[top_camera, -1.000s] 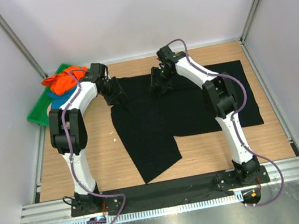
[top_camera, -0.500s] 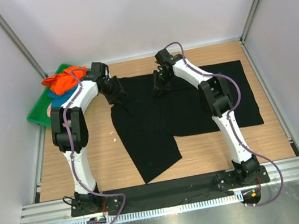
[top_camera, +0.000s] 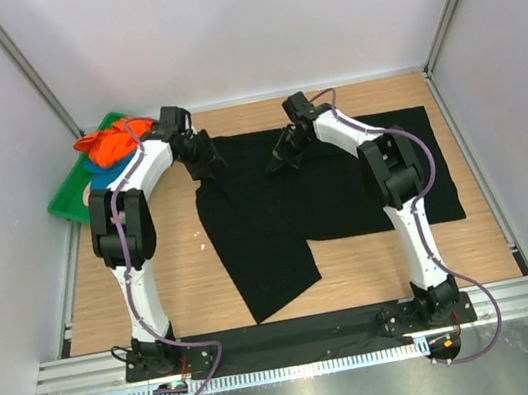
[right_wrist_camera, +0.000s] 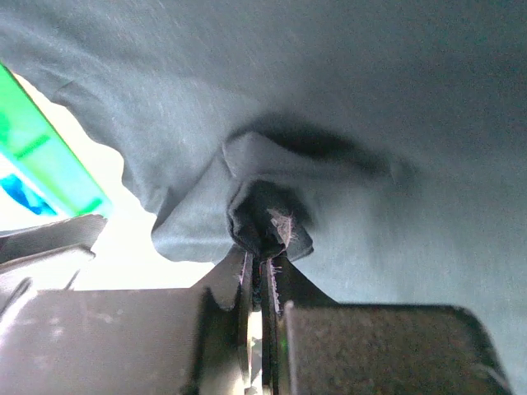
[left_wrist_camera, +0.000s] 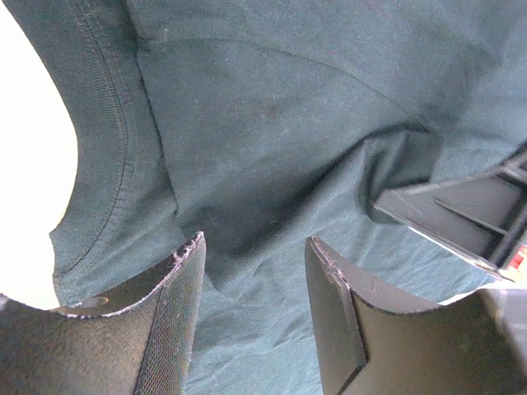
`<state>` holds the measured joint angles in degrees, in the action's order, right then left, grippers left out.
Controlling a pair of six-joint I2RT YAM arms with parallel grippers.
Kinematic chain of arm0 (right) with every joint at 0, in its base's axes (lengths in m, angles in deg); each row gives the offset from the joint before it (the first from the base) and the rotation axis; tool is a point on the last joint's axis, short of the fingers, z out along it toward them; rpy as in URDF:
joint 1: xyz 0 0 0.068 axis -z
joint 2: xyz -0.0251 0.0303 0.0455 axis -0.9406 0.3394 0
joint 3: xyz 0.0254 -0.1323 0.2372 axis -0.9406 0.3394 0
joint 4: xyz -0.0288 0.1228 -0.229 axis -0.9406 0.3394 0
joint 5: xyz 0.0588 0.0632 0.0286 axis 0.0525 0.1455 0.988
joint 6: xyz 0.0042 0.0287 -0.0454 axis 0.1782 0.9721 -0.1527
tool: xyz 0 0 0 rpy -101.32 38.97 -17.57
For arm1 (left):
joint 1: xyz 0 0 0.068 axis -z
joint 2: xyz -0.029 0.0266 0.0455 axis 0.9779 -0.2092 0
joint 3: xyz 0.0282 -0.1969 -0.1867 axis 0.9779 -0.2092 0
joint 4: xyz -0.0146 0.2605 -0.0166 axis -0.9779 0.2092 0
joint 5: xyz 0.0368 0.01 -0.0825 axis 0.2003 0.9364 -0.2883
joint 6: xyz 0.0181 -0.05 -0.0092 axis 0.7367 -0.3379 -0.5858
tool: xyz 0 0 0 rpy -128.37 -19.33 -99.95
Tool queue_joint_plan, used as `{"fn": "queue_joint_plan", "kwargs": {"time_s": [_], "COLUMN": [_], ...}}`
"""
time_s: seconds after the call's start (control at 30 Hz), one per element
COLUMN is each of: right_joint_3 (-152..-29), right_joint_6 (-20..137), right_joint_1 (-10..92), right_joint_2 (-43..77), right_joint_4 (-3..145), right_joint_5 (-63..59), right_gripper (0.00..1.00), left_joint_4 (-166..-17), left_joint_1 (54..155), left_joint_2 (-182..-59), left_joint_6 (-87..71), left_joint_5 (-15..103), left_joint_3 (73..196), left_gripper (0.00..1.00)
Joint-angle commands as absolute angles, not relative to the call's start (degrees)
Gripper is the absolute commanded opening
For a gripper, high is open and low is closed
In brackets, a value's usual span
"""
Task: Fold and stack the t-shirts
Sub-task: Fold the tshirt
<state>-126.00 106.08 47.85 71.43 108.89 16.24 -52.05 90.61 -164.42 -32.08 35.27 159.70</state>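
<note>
On the table (top_camera: 156,276), one black t-shirt (top_camera: 259,229).

You have one large black cloth t-shirt (top_camera: 335,196) on the wooden bench (top_camera: 175,273), and at its far-left corner one green plastic tray (top_camera: 64,201) holding one crumpled orange t-shirt (top_camera: 113,142) and one blue t-shirt (top_camera: 96,173).

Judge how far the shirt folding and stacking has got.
Done: nothing stacked yet. In hand: the right tool pinches a fold of the black shirt; the left tool hangs open over it. Left: fold it, then the orange shirt and blue shirt heaped on the tray.
</note>
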Motion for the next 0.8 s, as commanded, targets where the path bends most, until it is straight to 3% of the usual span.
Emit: {"fn": "queue_joint_plan", "kwargs": {"time_s": [0.0, 0.3, 0.57, 0.77], "right_joint_3": [-122.06, -117.04, -117.04, -117.13], "right_joint_6": [115.64, 118.11, 115.66, 115.39], "right_joint_1": [48.8, 51.17, 51.17, 51.17], "right_joint_2": [62.76, 61.44, 63.37, 63.81], "right_joint_4": [105.86, 104.1, 102.77, 101.99], "right_joint_5": [16.85, 17.99, 18.08, 18.96], "right_gripper": [0.01, 0.02, 0.04, 0.05], "left_joint_4": [-51.52, -50.11, -55.2, -61.53], "left_joint_1": [90.76, 90.84, 90.93, 93.3], "left_joint_2": [-163.22, -158.39, -151.8, -150.12], "left_joint_6": [-30.13, -29.51, -31.52, -34.51], "left_joint_5": [33.3, 32.34, 26.81, 25.65], "left_joint_3": [161.24, 156.94, 144.31, 138.66], "left_gripper": [0.53, 0.53, 0.49, 0.53]}}
